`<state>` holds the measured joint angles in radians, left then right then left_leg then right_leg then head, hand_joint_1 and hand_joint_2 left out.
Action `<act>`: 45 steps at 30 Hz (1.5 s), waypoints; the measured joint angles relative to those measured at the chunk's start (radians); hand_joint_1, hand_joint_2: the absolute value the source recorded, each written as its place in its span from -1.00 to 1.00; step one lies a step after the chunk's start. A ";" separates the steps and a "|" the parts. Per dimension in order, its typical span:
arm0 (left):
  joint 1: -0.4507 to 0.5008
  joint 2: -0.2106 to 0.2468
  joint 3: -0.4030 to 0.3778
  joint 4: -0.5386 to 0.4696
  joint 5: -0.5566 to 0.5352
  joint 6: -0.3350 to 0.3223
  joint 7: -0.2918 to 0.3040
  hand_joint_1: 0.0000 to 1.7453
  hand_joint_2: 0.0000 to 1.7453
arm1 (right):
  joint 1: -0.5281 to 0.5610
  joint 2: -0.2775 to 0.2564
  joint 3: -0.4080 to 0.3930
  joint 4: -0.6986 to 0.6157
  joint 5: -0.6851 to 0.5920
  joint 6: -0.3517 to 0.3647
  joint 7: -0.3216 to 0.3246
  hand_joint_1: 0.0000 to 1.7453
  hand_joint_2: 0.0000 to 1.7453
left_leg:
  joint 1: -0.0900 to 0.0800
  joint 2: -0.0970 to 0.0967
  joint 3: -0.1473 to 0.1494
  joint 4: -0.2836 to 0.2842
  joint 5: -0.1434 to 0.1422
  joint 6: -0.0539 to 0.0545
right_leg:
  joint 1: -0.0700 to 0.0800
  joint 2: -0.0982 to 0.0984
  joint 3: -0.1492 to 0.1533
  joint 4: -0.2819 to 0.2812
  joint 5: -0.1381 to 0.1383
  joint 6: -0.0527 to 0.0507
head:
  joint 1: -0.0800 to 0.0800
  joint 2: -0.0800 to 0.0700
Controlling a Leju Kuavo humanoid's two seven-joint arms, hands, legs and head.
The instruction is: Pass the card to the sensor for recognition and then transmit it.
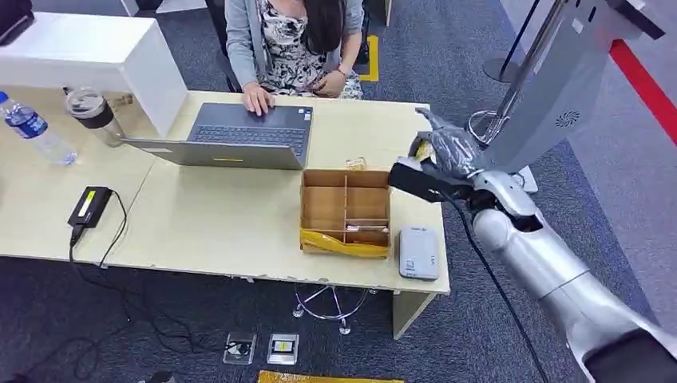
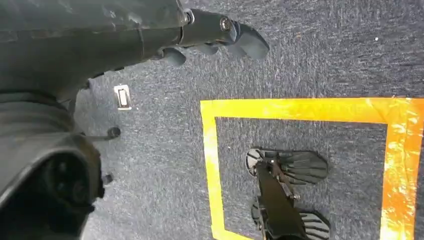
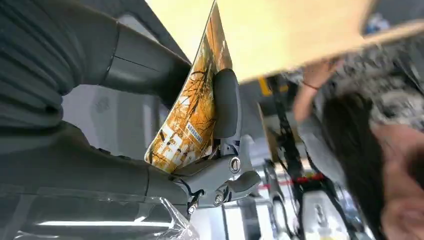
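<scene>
the right hand is raised over the right end of the bench, just past the far right corner of the cardboard divider box. it grips the card, an orange and yellow printed card with white lettering. in the right wrist view the card stands edge-on between the thick grey thumb on one face and a darker finger pressed flat on the other, so the hand is clamped on the card near its lower half, with the upper tip of the card sticking out beyond the fingers. in the head view a small yellow sliver of the card shows at the left side of the hand.

the grey card reader lies flat on the bench at its near right corner, just beside the box and well apart from the held card. a yellow packet lies along the box's near wall.

the left hand hangs over grey carpet marked with yellow tape; its dark fingers are slightly curled and apart, holding nothing.

across the bench a person sits with a hand on an open laptop. a water bottle, a lidded cup and a black power adapter lie at the left end.
</scene>
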<state>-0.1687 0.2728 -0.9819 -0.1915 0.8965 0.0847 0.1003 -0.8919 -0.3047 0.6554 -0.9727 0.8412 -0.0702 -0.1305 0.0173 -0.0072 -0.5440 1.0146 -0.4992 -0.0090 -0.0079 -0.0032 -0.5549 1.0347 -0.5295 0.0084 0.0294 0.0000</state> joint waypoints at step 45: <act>0.017 -0.009 0.021 0.004 0.115 -0.010 0.036 -1.00 -1.00 | -0.142 0.388 0.077 0.397 0.163 -0.163 -0.031 -1.00 -1.00 | 0.001 -0.001 -0.002 0.000 0.001 -0.001 | 0.001 0.000 -0.003 0.000 0.000 -0.001 | 0.001 0.000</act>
<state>-0.1514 0.2640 -0.9606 -0.1873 1.0113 0.0751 0.1362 -1.0337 0.0835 0.7325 -0.5753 1.0040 -0.2331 -0.1613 0.0182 -0.0080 -0.5456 1.0145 -0.4982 -0.0104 -0.0067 -0.0031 -0.5574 1.0348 -0.5292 0.0070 0.0301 0.0000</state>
